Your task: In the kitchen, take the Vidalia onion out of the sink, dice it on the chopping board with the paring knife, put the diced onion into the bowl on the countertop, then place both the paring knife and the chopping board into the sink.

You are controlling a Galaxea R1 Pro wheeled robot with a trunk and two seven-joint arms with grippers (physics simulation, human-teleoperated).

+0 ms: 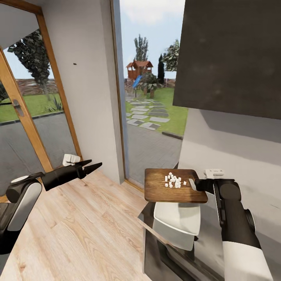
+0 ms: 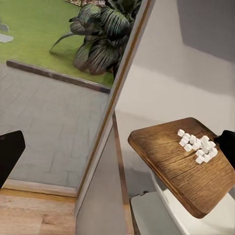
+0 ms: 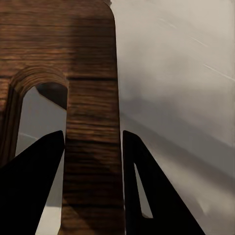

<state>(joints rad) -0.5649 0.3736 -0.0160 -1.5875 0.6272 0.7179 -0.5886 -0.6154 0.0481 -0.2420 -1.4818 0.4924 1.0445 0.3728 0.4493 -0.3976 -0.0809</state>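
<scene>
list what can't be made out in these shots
- Bowl, head view: its far part is hidden under the chopping board.
- Board's slot end, head view: covered by the right claw.
- Left claw, left wrist view: cut off by the frame edge, only one dark finger shows.
- Diced onion: cubes too small to count.

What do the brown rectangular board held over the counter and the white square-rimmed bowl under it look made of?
The chopping board looks like dark wood with a matte finish, its grain lines visible. The bowl looks like smooth white ceramic or plastic; the render leaves that open.
</scene>
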